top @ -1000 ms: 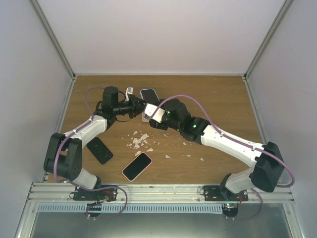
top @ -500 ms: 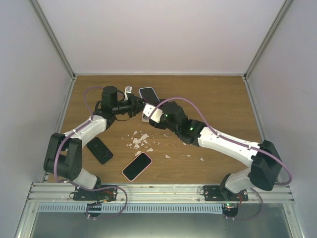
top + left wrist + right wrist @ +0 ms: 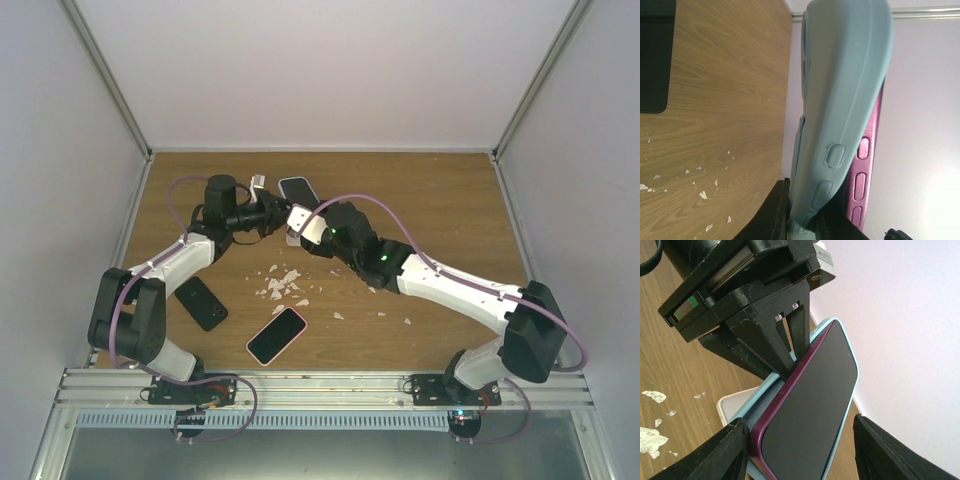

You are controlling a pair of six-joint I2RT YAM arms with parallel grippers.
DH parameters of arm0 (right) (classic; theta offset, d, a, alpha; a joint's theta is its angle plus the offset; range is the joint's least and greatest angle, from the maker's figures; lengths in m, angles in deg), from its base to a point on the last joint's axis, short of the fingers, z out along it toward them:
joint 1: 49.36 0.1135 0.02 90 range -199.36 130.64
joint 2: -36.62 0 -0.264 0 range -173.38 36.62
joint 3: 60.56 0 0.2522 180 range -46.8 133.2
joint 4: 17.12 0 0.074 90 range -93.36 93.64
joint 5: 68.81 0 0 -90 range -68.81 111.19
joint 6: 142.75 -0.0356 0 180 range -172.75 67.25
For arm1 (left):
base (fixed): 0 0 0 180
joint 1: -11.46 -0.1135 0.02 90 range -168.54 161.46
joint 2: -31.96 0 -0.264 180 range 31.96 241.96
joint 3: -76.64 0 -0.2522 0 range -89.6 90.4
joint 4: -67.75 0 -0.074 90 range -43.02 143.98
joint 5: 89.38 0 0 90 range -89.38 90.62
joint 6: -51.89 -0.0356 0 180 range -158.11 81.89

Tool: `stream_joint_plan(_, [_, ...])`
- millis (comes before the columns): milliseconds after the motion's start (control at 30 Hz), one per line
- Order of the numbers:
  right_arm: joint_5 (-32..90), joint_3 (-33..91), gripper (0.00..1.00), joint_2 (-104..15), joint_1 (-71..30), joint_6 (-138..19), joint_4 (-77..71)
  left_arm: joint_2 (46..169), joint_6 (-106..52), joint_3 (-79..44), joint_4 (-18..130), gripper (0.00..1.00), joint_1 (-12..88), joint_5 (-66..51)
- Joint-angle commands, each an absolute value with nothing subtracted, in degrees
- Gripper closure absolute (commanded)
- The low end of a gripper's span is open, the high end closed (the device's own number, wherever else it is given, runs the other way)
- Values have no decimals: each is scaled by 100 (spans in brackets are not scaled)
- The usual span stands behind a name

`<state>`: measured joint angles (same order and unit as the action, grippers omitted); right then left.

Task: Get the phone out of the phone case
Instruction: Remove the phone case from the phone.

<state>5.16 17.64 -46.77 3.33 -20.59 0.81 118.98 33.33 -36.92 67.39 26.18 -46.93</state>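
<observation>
My left gripper is shut on the light blue phone case and holds it up off the table, its black fingers pinching the case's lower end. The magenta-edged phone sits partly peeled out of the case along one side. In the right wrist view the phone's dark screen lies tilted in the case, with the left gripper's fingers behind it. My right gripper is open and straddles the phone; its left finger touches the magenta edge and its right finger stands apart. In the top view the right gripper is just right of the left one, below the phone.
A pink-cased phone and a black phone lie on the wooden table near the left arm. White scraps are scattered mid-table. A white flat object lies under the held case. White walls enclose the table.
The right arm has moved a little to the left, closing in on the held phone. The left gripper and the case have shifted slightly left and back.
</observation>
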Motion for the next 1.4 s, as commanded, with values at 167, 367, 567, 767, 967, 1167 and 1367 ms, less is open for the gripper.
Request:
stream_joint_plan(167, [-521, 1378, 48, -4854, 320, -1277, -1169, 11844, 3451, -3759, 7297, 100, 2598, -5015])
stream_joint_plan(367, [-975, 801, 54, -4978, 338, -642, -2229, 11861, 3579, -3807, 7450, 100, 2598, -5077])
stream_joint_plan(567, [-1221, 724, 55, -5418, 338, -415, -2758, 11857, 3628, -3822, 7494, 100, 2605, -5101])
stream_joint_plan(767, [-1302, 683, 60, -5610, 307, -261, -3147, 11801, 3594, -3900, 7492, 100, 2603, -5114])
stream_joint_plan(967, [-1128, 816, 83, -5549, 255, -482, -2760, 11807, 3490, -3912, 7463, 100, 2614, -5090])
stream_joint_plan(1167, [-1018, 1098, 100, -5326, 241, -813, -2171, 11815, 3290, -3924, 7261, 100, 2614, -4967])
stream_joint_plan(1367, [-796, 1409, 100, -5105, 232, -1126, -1606, 11827, 3001, -3881, 6972, 100, 2611, -4780])
